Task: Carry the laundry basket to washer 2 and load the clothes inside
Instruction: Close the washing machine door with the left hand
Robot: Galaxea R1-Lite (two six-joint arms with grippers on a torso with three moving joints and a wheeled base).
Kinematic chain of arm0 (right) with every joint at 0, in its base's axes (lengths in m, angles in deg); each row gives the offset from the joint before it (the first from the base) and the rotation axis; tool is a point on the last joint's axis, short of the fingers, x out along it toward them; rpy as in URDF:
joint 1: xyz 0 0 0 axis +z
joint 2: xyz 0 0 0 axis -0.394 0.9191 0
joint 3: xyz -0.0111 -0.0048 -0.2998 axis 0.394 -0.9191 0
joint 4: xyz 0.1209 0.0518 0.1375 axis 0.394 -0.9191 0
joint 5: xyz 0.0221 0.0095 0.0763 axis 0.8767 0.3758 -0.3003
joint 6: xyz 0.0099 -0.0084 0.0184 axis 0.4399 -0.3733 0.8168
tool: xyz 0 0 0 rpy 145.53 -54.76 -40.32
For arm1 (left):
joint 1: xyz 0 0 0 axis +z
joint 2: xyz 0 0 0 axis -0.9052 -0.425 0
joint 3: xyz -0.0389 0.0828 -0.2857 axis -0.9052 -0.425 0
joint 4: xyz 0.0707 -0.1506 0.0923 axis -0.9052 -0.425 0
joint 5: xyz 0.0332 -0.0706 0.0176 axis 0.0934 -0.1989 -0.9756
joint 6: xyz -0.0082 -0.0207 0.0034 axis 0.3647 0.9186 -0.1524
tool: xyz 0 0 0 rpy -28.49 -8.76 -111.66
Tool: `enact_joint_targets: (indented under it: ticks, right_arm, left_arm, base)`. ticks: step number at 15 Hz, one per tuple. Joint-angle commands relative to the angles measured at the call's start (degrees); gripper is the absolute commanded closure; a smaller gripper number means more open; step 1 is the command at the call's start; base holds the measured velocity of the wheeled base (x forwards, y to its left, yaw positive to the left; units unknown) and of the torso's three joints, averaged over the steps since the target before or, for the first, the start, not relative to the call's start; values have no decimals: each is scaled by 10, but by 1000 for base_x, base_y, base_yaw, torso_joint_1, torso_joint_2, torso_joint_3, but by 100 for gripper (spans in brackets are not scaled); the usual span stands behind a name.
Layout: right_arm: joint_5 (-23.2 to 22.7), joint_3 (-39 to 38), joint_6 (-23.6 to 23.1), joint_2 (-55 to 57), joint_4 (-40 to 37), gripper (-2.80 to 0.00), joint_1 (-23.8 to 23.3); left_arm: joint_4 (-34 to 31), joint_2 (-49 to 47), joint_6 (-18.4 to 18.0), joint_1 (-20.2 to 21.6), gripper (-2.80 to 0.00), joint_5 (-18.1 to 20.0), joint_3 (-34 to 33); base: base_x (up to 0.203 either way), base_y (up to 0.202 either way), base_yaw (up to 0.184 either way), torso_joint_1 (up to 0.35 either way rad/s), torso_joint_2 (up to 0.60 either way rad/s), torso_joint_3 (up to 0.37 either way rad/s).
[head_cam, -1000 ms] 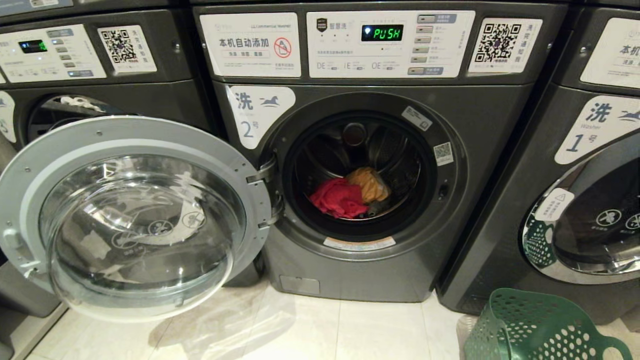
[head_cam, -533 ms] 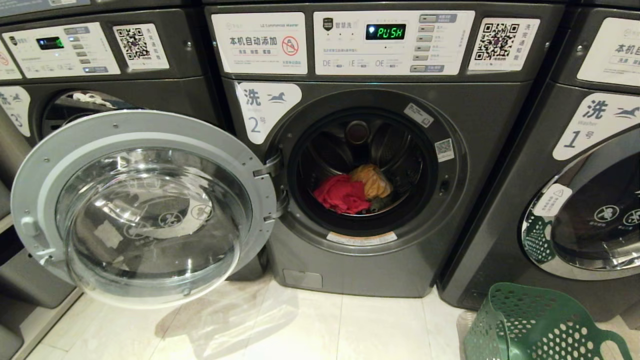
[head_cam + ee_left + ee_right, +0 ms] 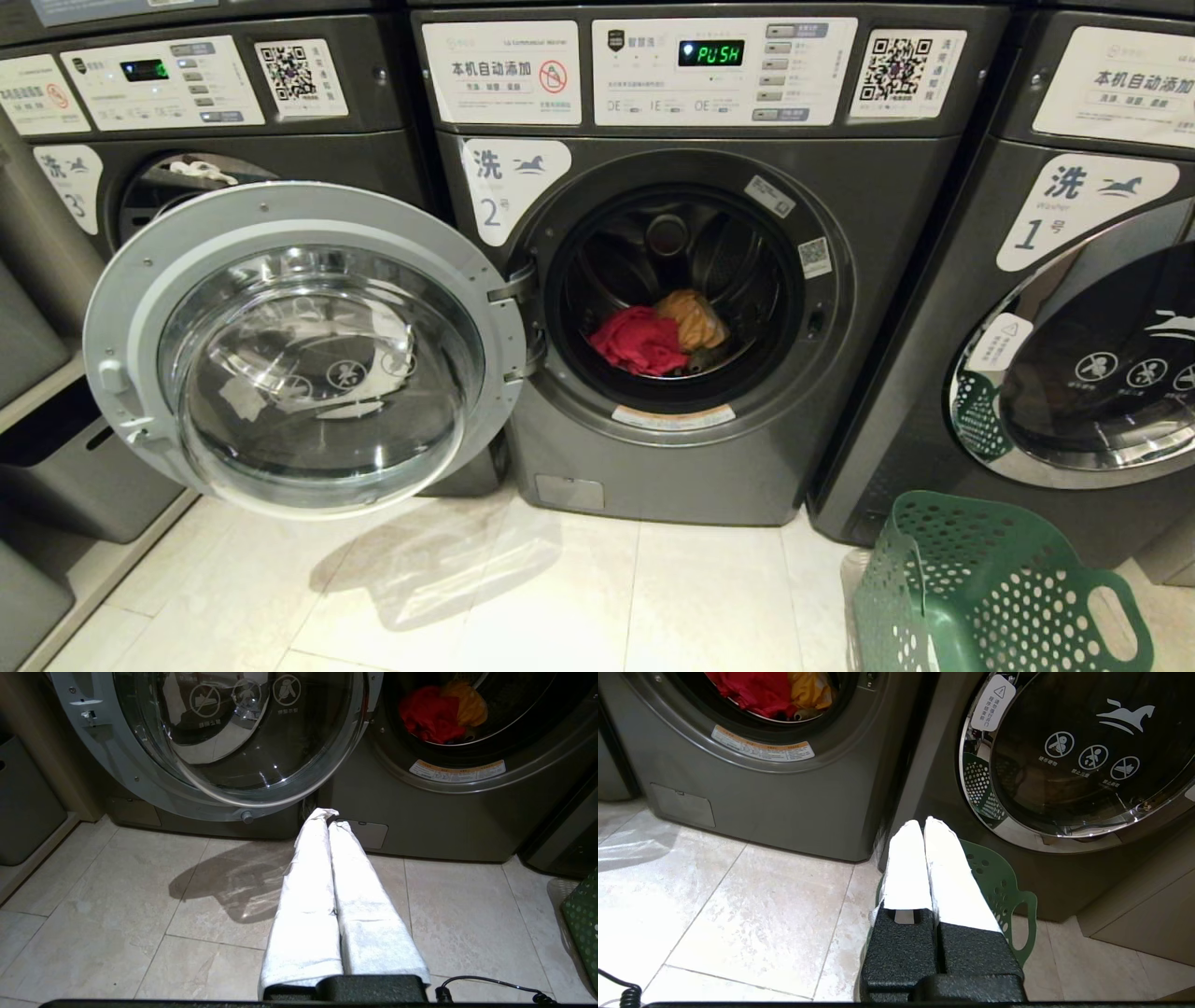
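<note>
both grippers, left gripper (image 3: 327,816) and right gripper (image 3: 923,823), are pressed together, empty; clothes (image 3: 658,338) sit inside washer 2 (image 3: 672,280), laundry basket (image 3: 990,588) at five o'clock. swing the door (image 3: 303,345) closed squarely.

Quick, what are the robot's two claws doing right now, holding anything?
Left gripper: closed, holding nothing, well above the floor.
Right gripper: closed, holding nothing, above the laundry basket.

Pale tiled floor (image 3: 579,597) under washer 2 (image 3: 887,280), the laundry basket (image 3: 990,588) upright at its right.
</note>
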Motion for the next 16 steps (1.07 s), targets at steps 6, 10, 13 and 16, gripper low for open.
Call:
enact_joint_targets:
  ticks: [6,10,13,16]
  right_arm:
    - [0,0,-34,1,-4,0,0]
    - [-1,0,-32,1,-4,0,0]
    - [-3,0,-29,1,-4,0,0]
    - [-2,0,-17,1,-3,0,0]
  left_arm:
    - [-3,-48,-40,0,0,-2,179]
    - [-50,-342,-23,1,0,-49,448]
    - [-67,-610,43,27,0,-65,608]
    - [-52,-829,91,99,0,-37,747]
  base:
    - [0,0,0,0,0,0]
    - [0,0,0,0,0,0]
    - [0,0,0,0,0,0]
    - [0,0,0,0,0,0]
